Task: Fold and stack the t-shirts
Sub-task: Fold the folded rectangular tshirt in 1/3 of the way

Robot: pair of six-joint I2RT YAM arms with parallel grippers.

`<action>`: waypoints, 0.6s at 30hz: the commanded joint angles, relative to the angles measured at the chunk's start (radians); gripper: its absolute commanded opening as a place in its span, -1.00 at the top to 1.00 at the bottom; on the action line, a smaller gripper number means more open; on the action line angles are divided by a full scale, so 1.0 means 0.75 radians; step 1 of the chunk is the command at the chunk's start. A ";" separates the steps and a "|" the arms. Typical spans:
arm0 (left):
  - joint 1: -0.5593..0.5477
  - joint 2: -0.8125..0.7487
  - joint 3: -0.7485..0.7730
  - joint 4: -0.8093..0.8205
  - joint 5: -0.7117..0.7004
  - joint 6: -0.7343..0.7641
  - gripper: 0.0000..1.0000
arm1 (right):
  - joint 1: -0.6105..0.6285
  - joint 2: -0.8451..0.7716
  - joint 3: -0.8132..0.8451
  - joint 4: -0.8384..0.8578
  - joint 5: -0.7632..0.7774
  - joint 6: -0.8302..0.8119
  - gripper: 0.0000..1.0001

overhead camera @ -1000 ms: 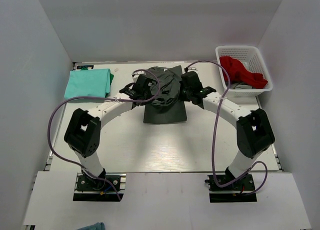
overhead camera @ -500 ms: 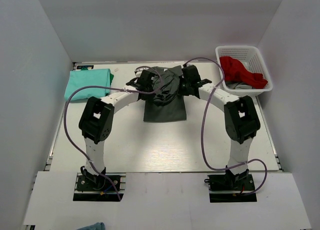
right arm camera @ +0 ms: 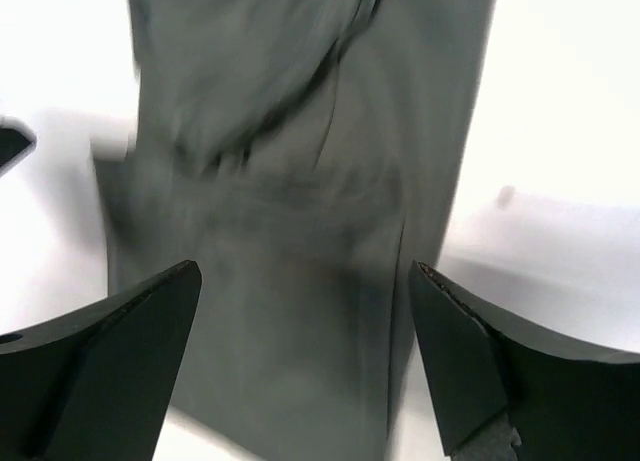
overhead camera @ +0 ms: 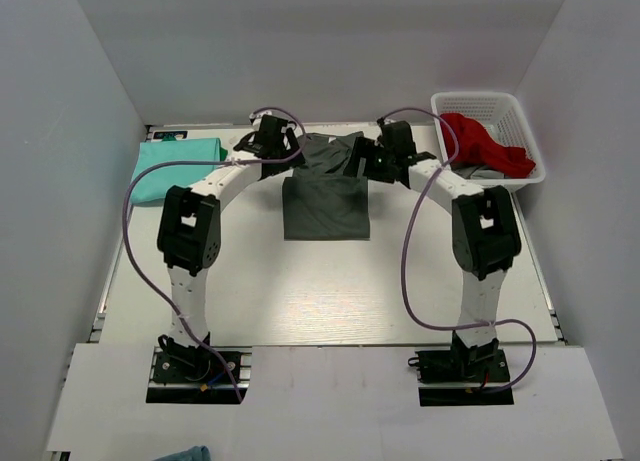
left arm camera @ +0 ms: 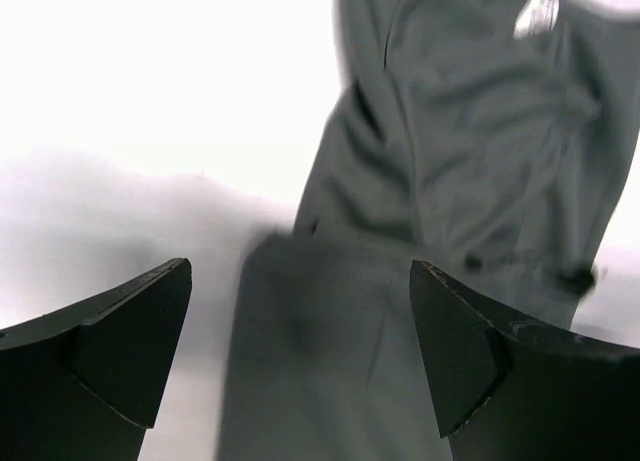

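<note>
The charcoal t-shirt [overhead camera: 325,206] lies partly folded at the far middle of the worktop [overhead camera: 320,291], right of the folded mint t-shirt [overhead camera: 175,166], and with both arms' jaws spread wide and empty over its rumpled far end, the fold would go best if each took one far corner evenly.

Robot lab cell: white partition walls [overhead camera: 85,121], table [overhead camera: 320,301], bolted arms [overhead camera: 188,236].
</note>
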 commanded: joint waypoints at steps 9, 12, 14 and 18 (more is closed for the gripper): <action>-0.040 -0.465 -0.557 0.204 0.097 0.155 -1.00 | 0.049 -0.400 -0.434 0.179 -0.170 -0.142 -0.72; -0.024 -0.429 -0.558 0.220 0.052 0.155 -0.94 | 0.041 -0.328 -0.332 0.147 -0.174 -0.263 -0.72; -0.024 -0.353 -0.515 0.251 0.037 0.188 -0.81 | 0.039 -0.244 -0.252 0.104 -0.129 -0.340 -0.69; -0.024 -0.175 -0.343 0.200 0.023 0.202 -0.61 | 0.037 -0.061 -0.070 0.016 -0.084 -0.441 -0.60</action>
